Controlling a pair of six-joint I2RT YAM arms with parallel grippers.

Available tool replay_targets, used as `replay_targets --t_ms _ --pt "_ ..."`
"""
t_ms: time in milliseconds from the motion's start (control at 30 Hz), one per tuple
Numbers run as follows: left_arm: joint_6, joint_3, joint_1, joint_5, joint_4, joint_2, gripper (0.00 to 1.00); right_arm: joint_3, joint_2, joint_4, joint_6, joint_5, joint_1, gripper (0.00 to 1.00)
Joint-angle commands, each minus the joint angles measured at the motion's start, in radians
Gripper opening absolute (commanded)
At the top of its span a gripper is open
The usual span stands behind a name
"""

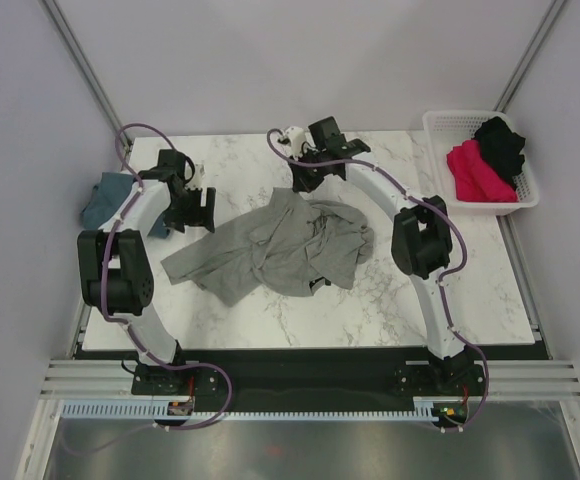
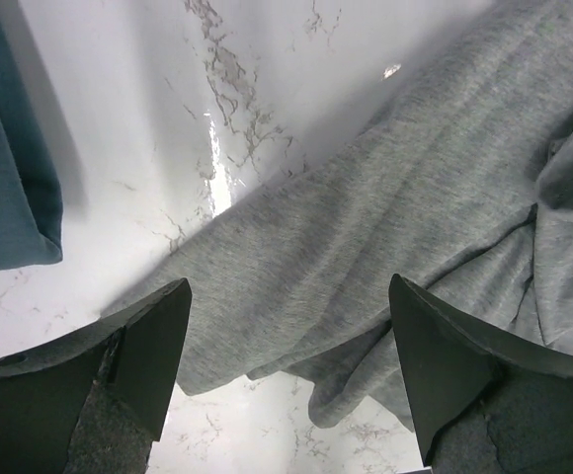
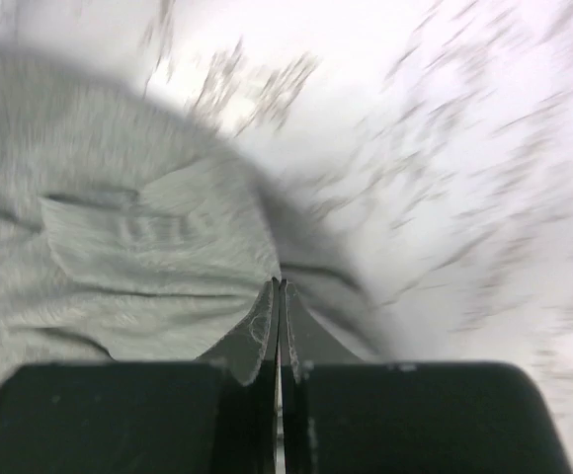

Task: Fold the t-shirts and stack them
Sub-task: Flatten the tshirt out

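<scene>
My left gripper [image 2: 288,286] wide open, empty, over grey t-shirt [image 1: 280,245]; right gripper [image 3: 279,291] closed near table [image 1: 470,290]'s far edge, hold unclear.

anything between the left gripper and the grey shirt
Nothing visible. The left gripper hangs open right above the grey shirt, near its edge; the teal shirt lies off to the side, apart.

My left gripper [image 2: 288,291] hangs with fingers spread wide over the grey t-shirt [image 2: 395,197], which lies rumpled on the marble table [image 2: 128,109]. A teal t-shirt [image 2: 5,168] sits at far left, apart from the grey.
</scene>
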Motion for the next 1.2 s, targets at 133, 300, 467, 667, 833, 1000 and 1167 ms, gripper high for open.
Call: replay_targets --t_ms 133,300,467,667,833,1000,1167 --pt "0.023 0.081 0.002 -0.010 -0.005 0.013 0.89 0.249 -0.212 0.068 -0.055 0.149 -0.083 0.00" --pt "0.029 0.134 0.002 -0.021 -0.005 0.031 0.89 0.317 -0.289 0.099 -0.099 0.203 -0.089 0.00" --pt "0.048 0.188 0.002 -0.056 -0.002 0.041 0.89 0.260 -0.362 0.107 -0.115 0.212 -0.089 0.00" --pt "0.051 0.176 0.002 -0.053 0.001 0.030 0.89 0.075 -0.399 0.105 -0.090 0.174 -0.089 0.00" --pt "0.054 0.165 0.002 -0.017 -0.002 0.005 0.89 0.056 -0.396 0.113 -0.002 0.085 -0.080 0.00" --pt "0.048 0.128 -0.001 0.112 -0.003 -0.021 0.89 0.243 -0.340 0.170 0.042 0.088 -0.069 0.00" --pt "0.073 0.122 -0.046 0.218 -0.011 -0.048 0.86 0.424 -0.298 0.309 -0.005 0.224 -0.068 0.00"
